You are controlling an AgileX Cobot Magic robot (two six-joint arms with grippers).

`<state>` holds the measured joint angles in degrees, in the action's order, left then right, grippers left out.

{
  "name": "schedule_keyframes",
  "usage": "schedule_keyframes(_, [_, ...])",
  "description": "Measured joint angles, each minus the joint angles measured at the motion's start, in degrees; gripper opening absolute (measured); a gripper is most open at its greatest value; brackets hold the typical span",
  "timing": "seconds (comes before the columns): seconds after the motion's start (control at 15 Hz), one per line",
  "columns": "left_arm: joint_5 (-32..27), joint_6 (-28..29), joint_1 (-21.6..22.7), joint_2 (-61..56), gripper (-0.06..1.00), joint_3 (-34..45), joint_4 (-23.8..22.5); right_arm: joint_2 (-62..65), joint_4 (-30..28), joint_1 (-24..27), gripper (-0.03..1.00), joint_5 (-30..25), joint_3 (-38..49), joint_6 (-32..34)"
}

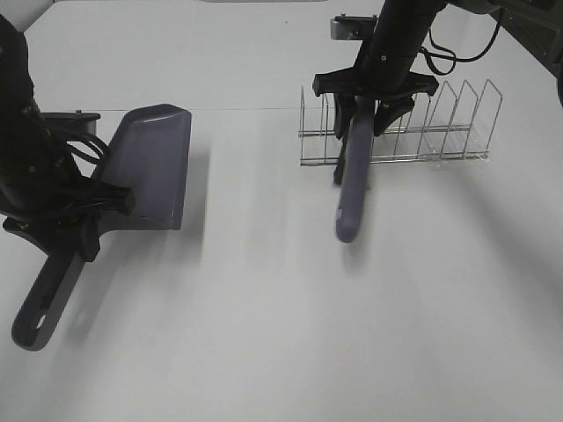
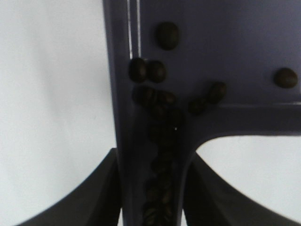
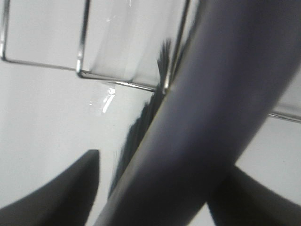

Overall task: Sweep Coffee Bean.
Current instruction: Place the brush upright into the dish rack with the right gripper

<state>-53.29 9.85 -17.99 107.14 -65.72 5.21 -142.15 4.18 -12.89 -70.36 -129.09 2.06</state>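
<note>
Both arms are matte black. The left arm [image 1: 26,149], at nine o'clock in the high view, carries looping black cables [image 1: 81,148] beside its blocky black left end effector [image 1: 66,246]. The right arm [image 1: 396,40], at one o'clock, has a grey boxy camera housing [image 1: 350,27], a curling black cable [image 1: 450,58] and a black right end effector [image 1: 356,119] with a wide crossbar and tapered, curved fingers [image 3: 56,197].

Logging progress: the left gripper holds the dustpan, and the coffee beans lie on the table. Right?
Not quite. The left gripper holds the dustpan, but the coffee beans lie inside it, as the left wrist view shows.
</note>
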Motion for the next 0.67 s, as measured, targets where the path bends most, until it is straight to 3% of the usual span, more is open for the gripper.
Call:
schedule_keyframes(0.07, [-0.06,0.0,0.0,0.0,0.33,0.0,0.0,0.06,0.17,-0.06,0.74,0.23,0.0,0.0])
schedule_keyframes(0.4, [-0.06,0.0,0.0,0.0,0.33,0.0,0.0,0.06,-1.2,-0.06,0.75,0.23,0.0,0.57])
schedule_keyframes(0.47, [-0.06,0.0,0.0,0.0,0.33,0.0,0.0,0.06,-1.2,-0.06,0.7,0.23,0.0,0.63])
schedule_keyframes(0.53, [-0.06,0.0,0.0,0.0,0.33,0.0,0.0,0.06,-1.2,-0.06,0.57,0.23,0.0,1.43])
schedule_keyframes(0.6, [-0.06,0.0,0.0,0.0,0.33,0.0,0.0,0.06,-0.69,-0.06,0.34,0.17,0.0,2.52])
schedule_keyframes(0.67, [-0.06,0.0,0.0,0.0,0.33,0.0,0.0,0.06,-1.6,-0.06,0.35,0.17,0.0,2.18])
